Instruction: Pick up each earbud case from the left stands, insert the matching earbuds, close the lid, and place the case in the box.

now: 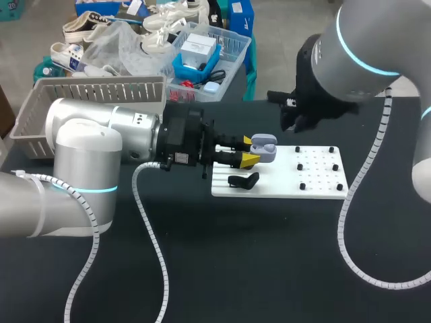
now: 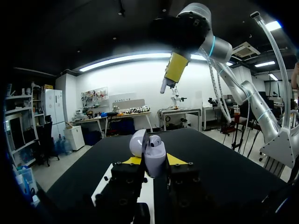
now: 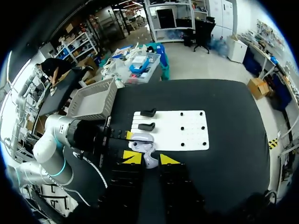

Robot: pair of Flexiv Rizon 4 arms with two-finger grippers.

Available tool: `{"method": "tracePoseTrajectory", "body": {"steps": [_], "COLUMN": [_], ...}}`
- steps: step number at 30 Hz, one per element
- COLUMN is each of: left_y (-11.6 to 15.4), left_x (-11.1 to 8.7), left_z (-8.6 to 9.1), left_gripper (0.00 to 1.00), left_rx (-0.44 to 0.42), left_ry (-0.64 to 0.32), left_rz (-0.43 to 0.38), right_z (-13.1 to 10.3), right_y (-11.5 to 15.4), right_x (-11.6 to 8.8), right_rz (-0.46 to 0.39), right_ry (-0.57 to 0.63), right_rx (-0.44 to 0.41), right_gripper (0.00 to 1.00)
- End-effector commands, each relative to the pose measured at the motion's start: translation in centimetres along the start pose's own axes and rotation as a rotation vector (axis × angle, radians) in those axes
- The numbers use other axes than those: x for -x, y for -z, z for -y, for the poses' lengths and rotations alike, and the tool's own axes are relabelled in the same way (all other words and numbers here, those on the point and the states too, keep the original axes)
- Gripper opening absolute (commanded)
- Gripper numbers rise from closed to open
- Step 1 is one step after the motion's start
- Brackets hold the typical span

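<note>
Left gripper (image 1: 250, 151) pinches open earbud case (image 2: 155, 157) steady over board's (image 1: 316, 187) left edge; right gripper (image 3: 150, 157) pinches earbud (image 3: 150, 163) above, likely for insertion.

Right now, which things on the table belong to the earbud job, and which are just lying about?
In the job: earbud case in left gripper; earbud in right gripper; grey basket; white board.
Lying idle: three empty black stands; black pegs on the board.

Black table (image 1: 222, 269). White pegboard (image 1: 323, 178) lies flat on it, roughly 2 o'clock from table centre in the head view. Grey slatted basket (image 1: 101, 87) sits at 10 o'clock, at the far-left corner.
</note>
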State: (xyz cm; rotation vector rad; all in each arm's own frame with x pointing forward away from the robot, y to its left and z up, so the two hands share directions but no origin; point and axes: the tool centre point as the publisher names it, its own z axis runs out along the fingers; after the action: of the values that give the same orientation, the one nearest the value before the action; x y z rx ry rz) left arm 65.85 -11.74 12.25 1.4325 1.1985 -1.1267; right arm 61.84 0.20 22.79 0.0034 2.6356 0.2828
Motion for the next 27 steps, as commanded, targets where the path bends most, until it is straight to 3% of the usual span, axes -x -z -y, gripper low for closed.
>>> {"method": "tracePoseTrajectory", "body": {"steps": [1,11,27], "left_y": [-0.1,-0.1,-0.1], "left_x": [-0.1,-0.1,-0.1], "left_z": [-0.1,-0.1,-0.1], "left_gripper": [0.00,0.00,0.00], "left_rx": [0.000,0.000,0.000], "left_ry": [-0.001,-0.001,-0.001], "left_rz": [0.001,0.001,0.001], "right_z": [-1.0,-3.0,-3.0], "right_y": [-0.2,-0.8,-1.7], "right_x": [0.8,0.7,0.0], "right_rz": [-0.148,-0.263,-0.301], "right_ry": [0.035,0.103,0.118], "right_rx": [-0.003,-0.011,-0.011], "right_gripper": [0.00,0.00,0.00]}}
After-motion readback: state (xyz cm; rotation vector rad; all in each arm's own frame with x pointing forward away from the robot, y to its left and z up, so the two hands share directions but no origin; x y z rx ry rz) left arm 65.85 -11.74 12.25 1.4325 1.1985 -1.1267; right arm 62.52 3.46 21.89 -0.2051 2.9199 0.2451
